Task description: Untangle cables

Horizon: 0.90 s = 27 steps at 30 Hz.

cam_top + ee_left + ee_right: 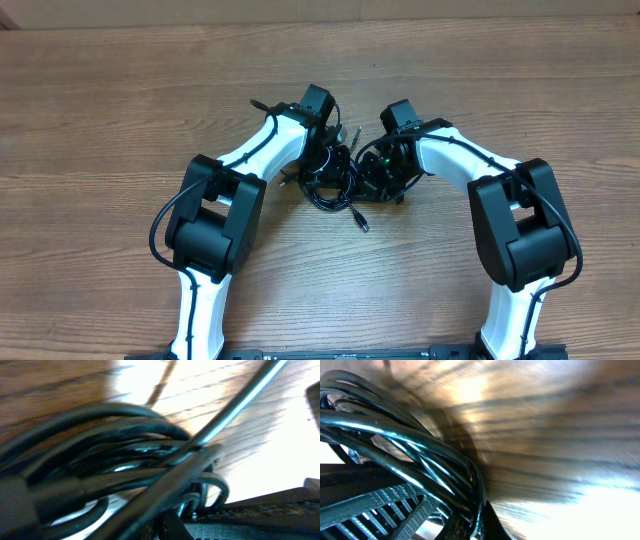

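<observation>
A tangle of thin black cables [335,188] lies at the table's centre between my two arms. One plug end [362,224] trails toward the front, and another [256,103] sticks out at the far left. My left gripper [328,155] is down on the tangle's left side. In the left wrist view, blurred cable loops [120,460] fill the frame and run between its fingers [185,522]. My right gripper [382,175] is on the tangle's right side. In the right wrist view a bundle of cable strands [420,455] passes between its fingers [470,527], which are shut on it.
The wooden table [110,120] stretches out on all sides of the tangle. Both white arms [250,160] angle inward from the front edge, with their thicker black wires running along them. The table's far edge [320,20] runs along the top.
</observation>
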Available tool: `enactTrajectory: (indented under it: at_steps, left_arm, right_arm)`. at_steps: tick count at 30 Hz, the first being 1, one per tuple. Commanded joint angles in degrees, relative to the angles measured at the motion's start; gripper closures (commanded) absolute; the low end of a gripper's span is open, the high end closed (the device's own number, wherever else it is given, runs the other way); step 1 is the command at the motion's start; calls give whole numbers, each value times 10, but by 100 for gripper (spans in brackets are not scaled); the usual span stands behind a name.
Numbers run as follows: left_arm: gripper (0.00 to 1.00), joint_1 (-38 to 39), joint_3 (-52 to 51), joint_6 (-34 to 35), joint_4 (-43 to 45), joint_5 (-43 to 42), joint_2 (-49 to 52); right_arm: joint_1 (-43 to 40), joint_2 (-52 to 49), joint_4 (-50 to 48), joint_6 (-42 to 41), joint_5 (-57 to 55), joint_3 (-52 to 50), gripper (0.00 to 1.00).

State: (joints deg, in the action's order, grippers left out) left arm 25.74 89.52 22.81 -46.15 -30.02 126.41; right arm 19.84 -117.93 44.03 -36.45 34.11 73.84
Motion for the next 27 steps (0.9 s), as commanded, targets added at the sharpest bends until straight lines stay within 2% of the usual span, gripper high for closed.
enactTrajectory:
  at_steps: [1, 7, 17, 24, 27]
  left_arm:
    - [96, 1, 9, 5, 15, -58, -2]
    - [96, -1, 19, 3, 23, -54, -5]
    - [96, -17, 54, 6, 38, -54, -34]
    - [96, -35, 59, 47, 73, -23, -71]
    - [96, -47, 59, 81, 93, -53, -82]
  right_arm:
    - [9, -8, 3, 7, 59, -4, 96]
    - [-8, -8, 14, 7, 127, -4, 96]
    - [-15, -8, 30, 25, 106, -4, 96]
    - [-15, -8, 31, 27, 88, -4, 96]
    - [-15, -8, 33, 38, 76, -4, 96]
